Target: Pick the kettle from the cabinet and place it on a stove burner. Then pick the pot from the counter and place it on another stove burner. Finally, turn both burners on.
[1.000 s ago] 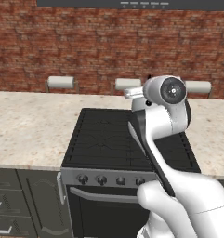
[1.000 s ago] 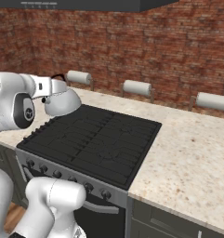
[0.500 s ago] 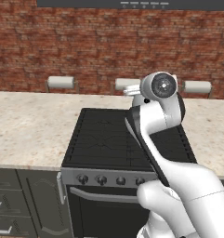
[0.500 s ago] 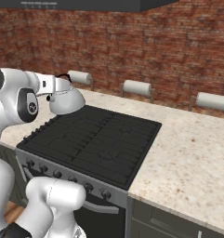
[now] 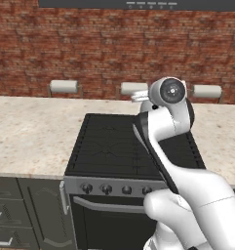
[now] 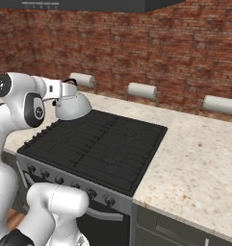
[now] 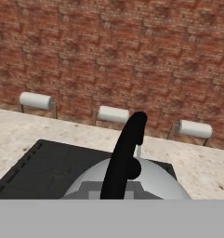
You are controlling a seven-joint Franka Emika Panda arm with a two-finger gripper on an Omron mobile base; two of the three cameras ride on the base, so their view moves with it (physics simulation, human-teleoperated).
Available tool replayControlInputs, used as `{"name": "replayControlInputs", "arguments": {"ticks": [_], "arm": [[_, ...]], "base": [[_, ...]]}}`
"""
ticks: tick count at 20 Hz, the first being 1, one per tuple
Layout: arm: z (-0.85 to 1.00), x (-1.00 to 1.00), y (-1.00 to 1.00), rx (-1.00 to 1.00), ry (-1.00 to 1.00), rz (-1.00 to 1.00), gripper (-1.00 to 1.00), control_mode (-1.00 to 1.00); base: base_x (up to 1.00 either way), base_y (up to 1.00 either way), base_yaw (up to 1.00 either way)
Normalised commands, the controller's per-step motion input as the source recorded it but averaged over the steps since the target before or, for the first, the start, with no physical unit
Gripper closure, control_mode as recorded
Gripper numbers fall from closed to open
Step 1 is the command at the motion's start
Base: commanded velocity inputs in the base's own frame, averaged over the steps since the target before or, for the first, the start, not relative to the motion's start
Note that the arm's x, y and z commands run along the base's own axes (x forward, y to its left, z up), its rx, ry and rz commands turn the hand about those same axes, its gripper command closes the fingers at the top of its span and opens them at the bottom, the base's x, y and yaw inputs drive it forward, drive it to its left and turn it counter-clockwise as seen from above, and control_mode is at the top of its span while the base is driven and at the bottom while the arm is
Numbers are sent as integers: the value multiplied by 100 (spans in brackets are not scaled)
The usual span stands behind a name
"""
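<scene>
Inspecting: hold on the kettle (image 6: pixel 72 105) and its position relative to the stove burners (image 6: pixel 96 146).
Tool state: the tool (image 6: pixel 64 90) was fully closed on the thin black arched handle (image 7: pixel 125 158), with the kettle hanging beneath it.
Kettle position: it was carried in the air over the rear left corner of the black cooktop as the right base view showed it; its underside appeared clear of the grates, though the gap could not be confirmed from that angle.
Attitude: the dome sat roughly upright, and the black lid knob (image 7: pixel 134 170) showed just below the handle in the hand view.
Governing relation: the burner lay directly below and slightly forward of the held kettle, so the coming move was judged to be mainly a straight lowering.
Handle axis: the arch ran away from the camera toward the brick wall (image 7: pixel 113 56) in the hand view, in line with the wrist.
Table: beige speckled stone (image 6: pixel 199 168) flanked the range on both sides; the pot could not be located on it.
Left base view: the kettle was mostly hidden behind the arm's wrist, with only a pale edge (image 5: pixel 147 105) visible.
Knob row: the front knobs (image 5: pixel 107 189) were untouched; their setting could not be read.
Risk: a tilt at release might leave the base uneven on the grate.
</scene>
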Motion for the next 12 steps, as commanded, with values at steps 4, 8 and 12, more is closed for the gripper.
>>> {"name": "replayControlInputs", "arguments": {"ticks": [4, 8, 12], "arm": [[-24, 20, -15, 0, 0, 0, 100, -100], [-19, 23, -8, 0, 0, 0, 100, -100], [-16, 16, -1, 0, -3, 0, 100, -100]], "base": [[0, 0, 0], [0, 0, 0], [0, 0, 0]]}}
